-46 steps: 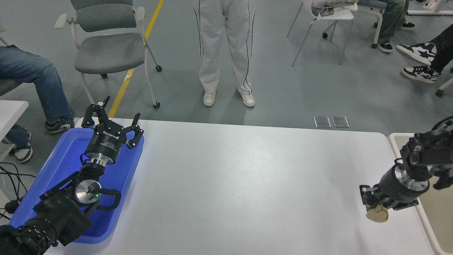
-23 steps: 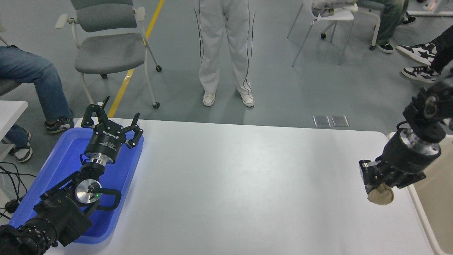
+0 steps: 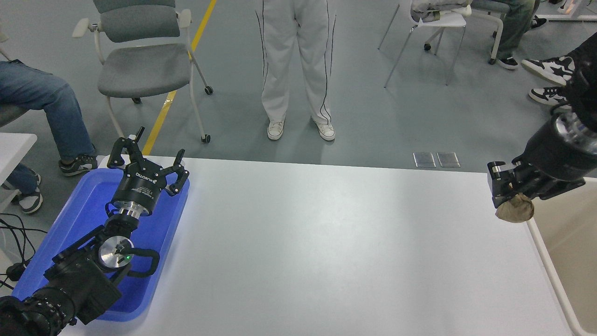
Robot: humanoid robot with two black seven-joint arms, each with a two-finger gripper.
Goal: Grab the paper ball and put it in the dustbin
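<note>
The white table [image 3: 317, 242] fills the lower part of the view, its top plain and bare across the middle. At its right edge stands the dustbin [image 3: 543, 254], a cream-beige bin with a thick pale rim; only its near-left corner and part of a smooth inner wall show, and nothing can be seen lying in that visible part. At the table's left end lies a shallow blue tray [image 3: 84, 210], and the parked left arm stretches over it from the lower left corner, so the tray's floor is partly hidden. The left gripper [image 3: 148, 161] rests above the tray's far end with its fingers spread apart and nothing between them.

The right arm comes in from the right edge, and the right gripper [image 3: 510, 198] is clenched on the paper ball [image 3: 515, 208], a wrinkled tan wad that hangs below the black fingers. The ball is held off the table, over the table's right edge and just beside the dustbin's left rim, not yet over the bin's opening as far as the view shows.

Beyond the table is a grey floor with a yellow line [image 3: 179, 79] running across it. A person in white trousers [image 3: 296, 60] stands at the far side, a grey wheeled chair [image 3: 140, 65] is to the left, and 1 seated person in jeans [image 3: 42, 102] shows at the left edge. A white chair [image 3: 438, 28] and more legs and shoes sit at the upper right.
</note>
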